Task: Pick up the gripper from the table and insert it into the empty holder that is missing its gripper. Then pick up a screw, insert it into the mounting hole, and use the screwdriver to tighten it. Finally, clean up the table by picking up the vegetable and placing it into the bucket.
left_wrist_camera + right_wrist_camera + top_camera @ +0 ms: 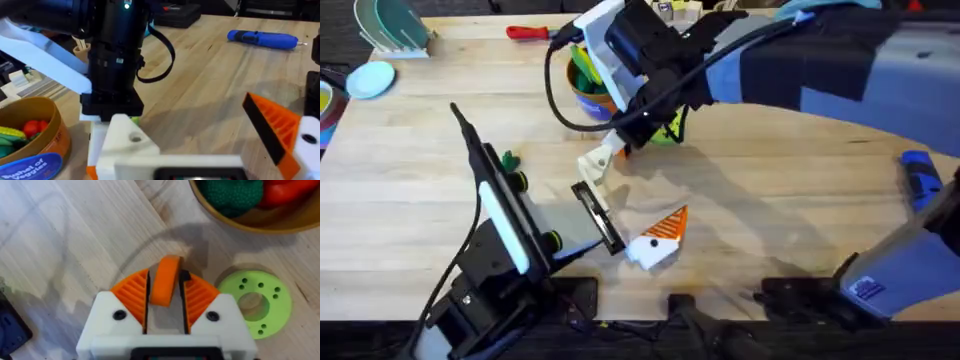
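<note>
Looming large and dark across the upper right of the overhead frame, the right arm reaches over the middle of the table, its right gripper hanging just beside the bucket. From the right wrist view, its two orange ribbed pads are nearly closed on the loose gripper, a small rounded orange piece pinched upright between them, above bare wood, with the bright green ring-shaped disc near and the bucket's tan rim just beyond. At the lower left of the overhead frame, the left arm lies low with its gripper's narrow black bar jutting toward the centre; the empty holder, a cream-white finger piece, lies just above the bar. The left gripper's other finger, a white block with an orange ribbed tip, is just right of the bar's end. The left gripper's jaws are wide open. A tiny dark-green vegetable sits on the wood beside the left arm. Far right, the blue powered screwdriver lies flat, and a slim red-handled screwdriver lies near the top edge.
</note>
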Robot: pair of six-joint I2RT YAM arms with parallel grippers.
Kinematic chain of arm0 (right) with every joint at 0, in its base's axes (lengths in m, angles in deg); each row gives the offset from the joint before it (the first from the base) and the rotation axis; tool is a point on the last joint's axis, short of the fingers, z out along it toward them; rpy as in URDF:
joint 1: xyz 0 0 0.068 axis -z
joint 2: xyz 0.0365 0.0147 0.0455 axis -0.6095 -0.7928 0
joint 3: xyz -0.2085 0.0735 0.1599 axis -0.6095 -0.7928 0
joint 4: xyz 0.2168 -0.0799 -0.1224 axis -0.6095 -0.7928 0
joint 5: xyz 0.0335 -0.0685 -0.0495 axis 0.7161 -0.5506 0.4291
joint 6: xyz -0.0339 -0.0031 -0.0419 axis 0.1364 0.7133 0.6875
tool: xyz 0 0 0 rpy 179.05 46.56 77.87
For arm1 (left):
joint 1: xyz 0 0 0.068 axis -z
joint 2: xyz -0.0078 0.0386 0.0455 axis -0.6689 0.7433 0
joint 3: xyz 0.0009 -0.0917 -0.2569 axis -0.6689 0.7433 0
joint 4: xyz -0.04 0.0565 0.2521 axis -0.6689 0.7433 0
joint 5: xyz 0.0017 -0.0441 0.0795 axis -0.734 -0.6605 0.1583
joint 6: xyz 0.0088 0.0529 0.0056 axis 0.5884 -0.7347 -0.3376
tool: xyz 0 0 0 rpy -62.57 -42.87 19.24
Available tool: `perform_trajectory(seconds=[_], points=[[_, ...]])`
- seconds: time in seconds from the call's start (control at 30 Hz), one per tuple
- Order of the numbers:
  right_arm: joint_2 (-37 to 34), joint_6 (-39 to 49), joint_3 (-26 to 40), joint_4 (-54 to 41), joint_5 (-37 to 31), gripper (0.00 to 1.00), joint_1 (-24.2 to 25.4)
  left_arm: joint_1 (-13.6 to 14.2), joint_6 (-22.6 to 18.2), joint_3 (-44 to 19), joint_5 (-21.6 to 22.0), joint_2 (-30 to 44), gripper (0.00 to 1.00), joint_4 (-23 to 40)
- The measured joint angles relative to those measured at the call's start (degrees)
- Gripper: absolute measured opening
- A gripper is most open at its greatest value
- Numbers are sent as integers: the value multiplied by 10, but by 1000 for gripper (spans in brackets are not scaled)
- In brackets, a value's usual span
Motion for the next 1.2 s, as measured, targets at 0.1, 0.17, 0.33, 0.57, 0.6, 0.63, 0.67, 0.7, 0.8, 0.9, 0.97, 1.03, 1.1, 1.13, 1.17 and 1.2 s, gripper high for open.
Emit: perform_trajectory(seconds=[0.1, 0.17, 0.33, 0.57, 0.6, 0.63, 0.67, 0.7, 0.8, 0.9, 0.97, 1.03, 1.1, 1.13, 1.17, 1.2], points=[[0, -2, 0, 0, 0, 357, 0, 0, 0, 0, 0, 0, 993, 0], [0, -3, 0, -1, 0, 357, 0, 0, 0, 0, 0, 0, 993, 0], [0, -5, 0, -8, 0, 289, 0, 0, 0, 0, 0, 0, 992, 0], [0, -9, 0, -6, -2, 15, 0, 0, 0, 0, 0, 0, 993, 0], [0, -9, 0, -6, -2, 15, 0, 0, 0, 0, 0, 0, 993, 0], [0, -9, 0, -6, -2, 16, 1, 0, 0, 0, 0, 0, 992, 0], [1, -9, 0, -7, -2, 15, 2, 0, 0, 0, 0, 0, 993, 0], [4, -9, 0, -9, -2, 15, 3, 0, 0, 0, 0, 0, 993, 0], [30, -9, 0, -13, -2, 12, 17, 0, 0, 0, 0, 0, 992, 0], [82, -9, 0, -13, -2, 11, 45, 0, 0, 0, 0, 0, 992, 0], [121, -9, 0, -17, -2, 10, 68, 0, 0, 0, 0, 0, 992, 0], [170, -9, 0, -26, -2, 9, 98, 0, 0, 0, 0, 0, 993, 0], [221, -9, 0, -39, -2, 9, 131, 0, 0, 0, 0, 0, 992, 0], [245, -9, 0, -45, -3, 9, 146, 0, 0, 0, 0, 0, 992, 0], [271, -9, 1, -54, -4, 9, 164, 0, 0, 0, 0, 0, 993, 0], [297, -9, 1, -65, -5, 9, 182, 0, 0, 0, 0, 0, 993, 0]])
